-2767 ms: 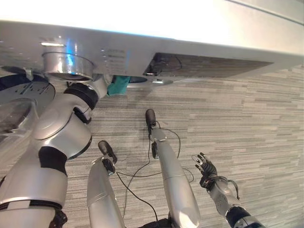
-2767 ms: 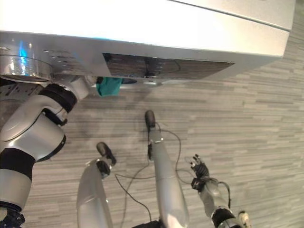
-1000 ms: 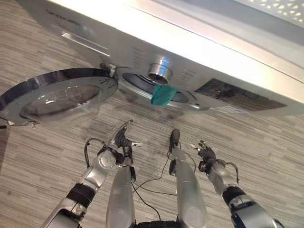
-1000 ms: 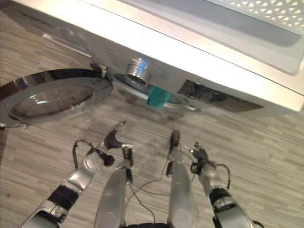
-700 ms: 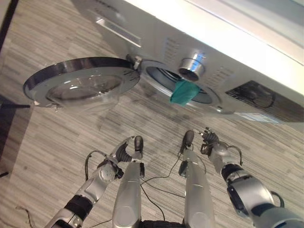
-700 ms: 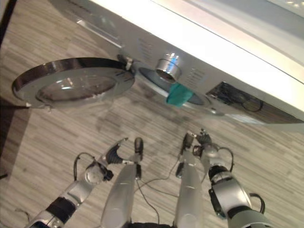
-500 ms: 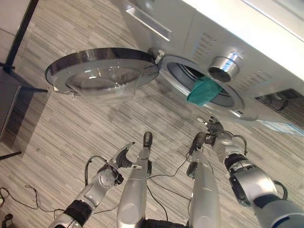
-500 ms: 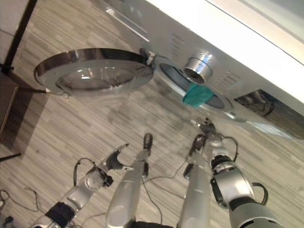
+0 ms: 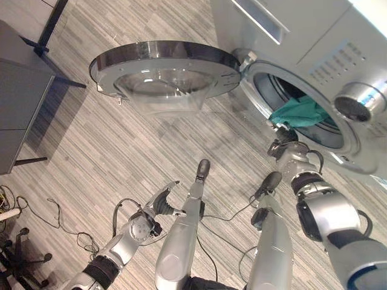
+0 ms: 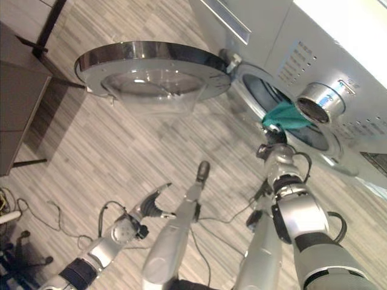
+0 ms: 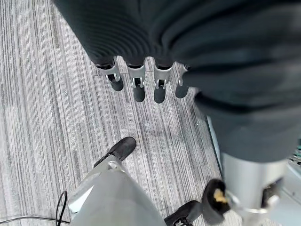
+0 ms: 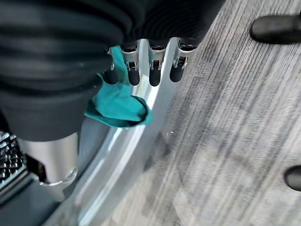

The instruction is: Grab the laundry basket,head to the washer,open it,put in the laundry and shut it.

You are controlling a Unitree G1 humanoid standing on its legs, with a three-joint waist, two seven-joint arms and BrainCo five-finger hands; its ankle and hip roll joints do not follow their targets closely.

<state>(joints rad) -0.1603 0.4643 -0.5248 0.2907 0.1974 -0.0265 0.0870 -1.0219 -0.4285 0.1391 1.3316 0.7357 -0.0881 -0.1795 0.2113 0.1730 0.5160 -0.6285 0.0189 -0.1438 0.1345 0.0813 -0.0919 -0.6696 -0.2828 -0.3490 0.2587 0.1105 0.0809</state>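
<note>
At the right of the frame, the robot's right hand (image 9: 284,147) hangs just below a teal cloth (image 9: 299,113) that spills over the lower rim of the open washer (image 10: 338,42), fingers (image 12: 154,75) relaxed and empty, their tips at the fold. The round glass door (image 9: 166,67) stands swung wide at upper centre. The left hand (image 9: 158,205), lower left, hangs open over the striped floor (image 9: 97,145), holding nothing. The cloth looks light, limp and easily snagged; it probably wants pinching at the hanging fold and pushing deep into the drum before the door can shut.
</note>
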